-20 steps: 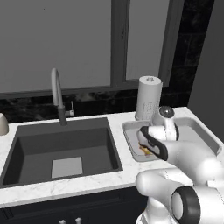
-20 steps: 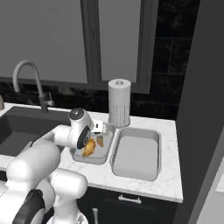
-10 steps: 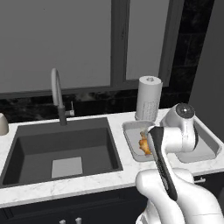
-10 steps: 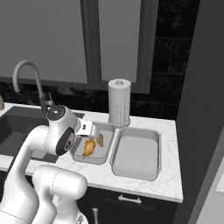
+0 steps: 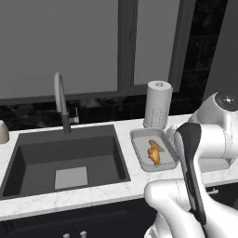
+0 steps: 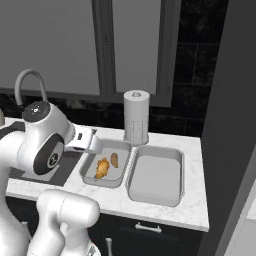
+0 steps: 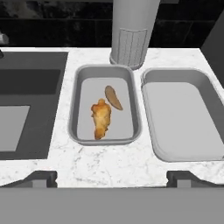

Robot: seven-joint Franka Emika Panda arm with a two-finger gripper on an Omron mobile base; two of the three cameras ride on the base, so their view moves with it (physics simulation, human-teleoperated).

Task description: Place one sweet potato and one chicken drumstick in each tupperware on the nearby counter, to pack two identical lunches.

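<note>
One lunch appears packed: a chicken drumstick [image 7: 101, 119] and a sweet potato [image 7: 113, 97] are seen lying together in the left tupperware [image 7: 76, 108], ahead of the fingers [image 7: 112, 176] and slightly to their left. The right tupperware [image 7: 204, 89], ahead and to the right, is seen bare, so a second drumstick and sweet potato are judged still to be fetched. The fingers are spread wide and nothing is held between them.

Both trays are set close side by side on the surface [image 7: 105, 164], with only a narrow strip between their rims. A paper towel roll [image 7: 131, 30] stands just beyond them, and the sink [image 7: 26, 87] lies to the left. Open room is left mainly on the near strip of surface.
</note>
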